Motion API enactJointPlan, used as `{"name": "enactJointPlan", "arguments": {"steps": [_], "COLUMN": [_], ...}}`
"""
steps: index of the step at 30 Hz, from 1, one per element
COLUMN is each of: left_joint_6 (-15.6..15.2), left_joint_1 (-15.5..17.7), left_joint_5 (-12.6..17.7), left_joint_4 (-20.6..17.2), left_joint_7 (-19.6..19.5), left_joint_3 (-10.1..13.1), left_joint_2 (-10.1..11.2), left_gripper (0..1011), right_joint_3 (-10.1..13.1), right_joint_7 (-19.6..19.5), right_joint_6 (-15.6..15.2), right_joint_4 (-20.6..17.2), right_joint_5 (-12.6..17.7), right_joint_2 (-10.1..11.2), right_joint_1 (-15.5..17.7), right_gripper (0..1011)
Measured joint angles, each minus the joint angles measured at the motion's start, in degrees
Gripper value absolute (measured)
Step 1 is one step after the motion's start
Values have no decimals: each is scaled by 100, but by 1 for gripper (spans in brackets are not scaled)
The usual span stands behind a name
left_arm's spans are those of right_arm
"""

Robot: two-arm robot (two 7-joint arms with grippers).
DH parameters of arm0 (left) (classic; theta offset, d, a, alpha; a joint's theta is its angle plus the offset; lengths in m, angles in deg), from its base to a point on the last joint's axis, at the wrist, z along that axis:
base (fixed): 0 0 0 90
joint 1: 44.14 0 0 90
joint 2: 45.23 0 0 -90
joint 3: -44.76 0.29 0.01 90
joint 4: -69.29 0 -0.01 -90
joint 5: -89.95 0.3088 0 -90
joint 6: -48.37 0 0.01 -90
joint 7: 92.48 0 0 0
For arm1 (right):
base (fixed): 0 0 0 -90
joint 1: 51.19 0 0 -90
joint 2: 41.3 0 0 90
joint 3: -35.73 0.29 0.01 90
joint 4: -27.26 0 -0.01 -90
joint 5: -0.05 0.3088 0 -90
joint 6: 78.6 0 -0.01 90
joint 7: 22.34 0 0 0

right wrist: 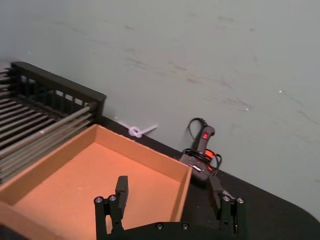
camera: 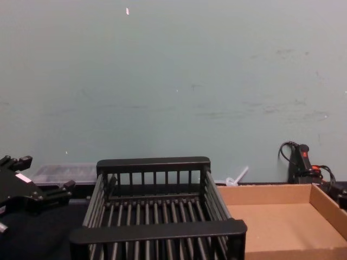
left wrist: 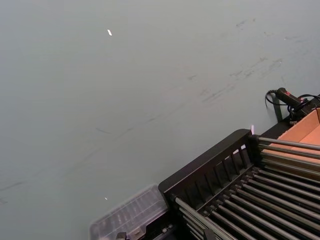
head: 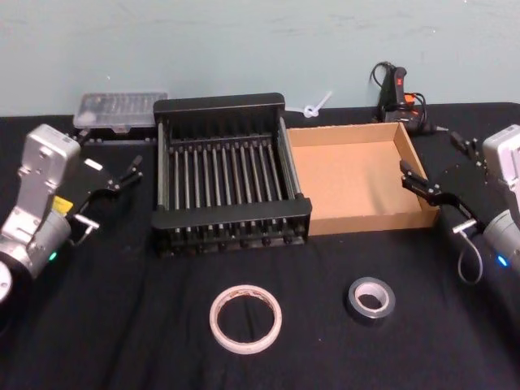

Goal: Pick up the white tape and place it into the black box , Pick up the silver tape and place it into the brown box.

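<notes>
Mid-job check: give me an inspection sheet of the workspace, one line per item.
Surface: black cloth table.
White tape: flat on the cloth, in front of the black box, which holds nothing.
Silver tape: on the cloth, in front of the brown box, which holds nothing.
Clutter: clear lidded case; white plastic piece.
Left gripper: open, beside the black box.
Right gripper: open, at the brown box's right wall.
Cables: black-and-red tool with coiled cord.
Surroundings: pale green wall.

The left arm is held at the near left, its wrist bent and the left gripper [head: 106, 191] pointed right with fingers spread. The right arm is held at the right edge, the right gripper [head: 431, 199] pointed left, fingers [right wrist: 121, 189] parted wide.
</notes>
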State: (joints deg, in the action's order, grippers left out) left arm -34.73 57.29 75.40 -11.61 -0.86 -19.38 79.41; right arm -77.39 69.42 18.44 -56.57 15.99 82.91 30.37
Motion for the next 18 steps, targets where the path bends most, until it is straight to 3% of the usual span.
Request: {"name": "enactJointPlan", "arguments": {"steps": [18], "left_joint_6": [0], "left_joint_1": [0], "left_joint_5": [0], "left_joint_4": [0], "left_joint_7": [0], "left_joint_3": [0], "left_joint_2": [0], "left_gripper": [1001], "right_joint_3": [303], "right_joint_7": [472], "right_joint_6": [-239], "right_joint_4": [-955], "right_joint_5": [351], "right_joint_2": [225], "right_joint_1": [860], "right_gripper": [1002]}}
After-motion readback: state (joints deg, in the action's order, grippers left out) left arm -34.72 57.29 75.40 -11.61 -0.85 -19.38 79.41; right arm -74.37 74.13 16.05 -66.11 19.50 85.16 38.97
